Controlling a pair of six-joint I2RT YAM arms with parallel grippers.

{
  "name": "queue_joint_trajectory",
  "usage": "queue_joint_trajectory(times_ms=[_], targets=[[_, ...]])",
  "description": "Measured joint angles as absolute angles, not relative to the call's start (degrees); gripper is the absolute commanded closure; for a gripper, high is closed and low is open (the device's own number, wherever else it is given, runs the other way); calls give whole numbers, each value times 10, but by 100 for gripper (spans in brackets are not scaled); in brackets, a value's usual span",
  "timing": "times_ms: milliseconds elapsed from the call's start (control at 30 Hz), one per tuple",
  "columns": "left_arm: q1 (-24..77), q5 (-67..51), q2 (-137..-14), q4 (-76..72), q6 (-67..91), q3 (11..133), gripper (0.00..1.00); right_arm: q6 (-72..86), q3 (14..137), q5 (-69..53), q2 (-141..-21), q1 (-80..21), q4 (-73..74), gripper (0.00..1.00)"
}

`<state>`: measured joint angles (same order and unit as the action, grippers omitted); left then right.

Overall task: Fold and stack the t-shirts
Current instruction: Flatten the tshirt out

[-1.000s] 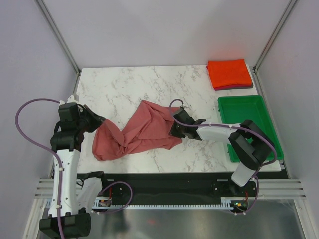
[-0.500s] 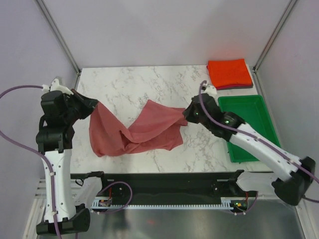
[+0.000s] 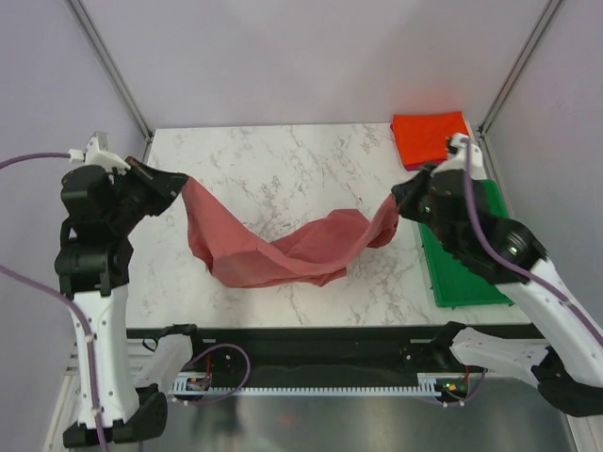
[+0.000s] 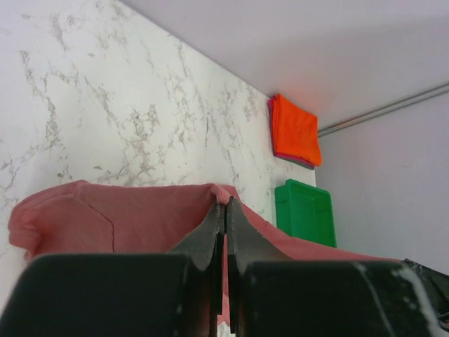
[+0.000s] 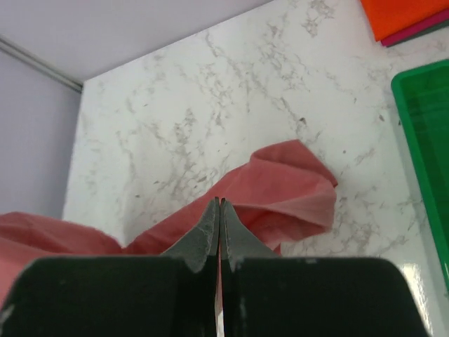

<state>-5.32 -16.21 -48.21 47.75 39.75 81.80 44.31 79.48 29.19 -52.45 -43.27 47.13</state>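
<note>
Two hands, one shirt. Your left hand [image 3: 177, 185] and right hand [image 3: 403, 200] are both clamped fully shut on the rose-red t-shirt [image 3: 283, 252], one on each end. That puts its long axis straight across the table [image 3: 283, 151], left to right. Both ends are up in the air, while the middle sags and looks to rest on the marble toward the near edge.

My guess is the next move is spreading it flat. That depends on how evenly it hangs between the hands, since neither is nearer than the other.

The folded orange t-shirt [image 3: 426, 137] sits in the far right corner, just behind your right hand, with the green tray [image 3: 462, 278] beside that arm.

The top view shows you the sag and the twisted, bunched middle. The wrist cams show the pinch itself, with thin cloth edges between closed jaws. They also show a darker shirt [image 5: 415, 29] peeking out under the orange one, which you can also make out from above.
</note>
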Motion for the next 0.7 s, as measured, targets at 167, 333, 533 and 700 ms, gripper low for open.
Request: queue_joint_trajectory(times_ms=[167, 333, 533, 700], targets=[[-53, -149, -638, 441, 418, 854, 98, 384, 933, 286, -756, -365, 436, 100], [-53, -145, -899, 409, 441, 1073, 98, 341, 1250, 246, -1028, -244, 389, 100], [-57, -149, -1087, 383, 469, 1406, 98, 323, 1446, 187, -1149, -158, 320, 100], [-58, -136, -996, 362, 472, 1416, 98, 324, 1311, 161, -1013, -119, 250, 100]])
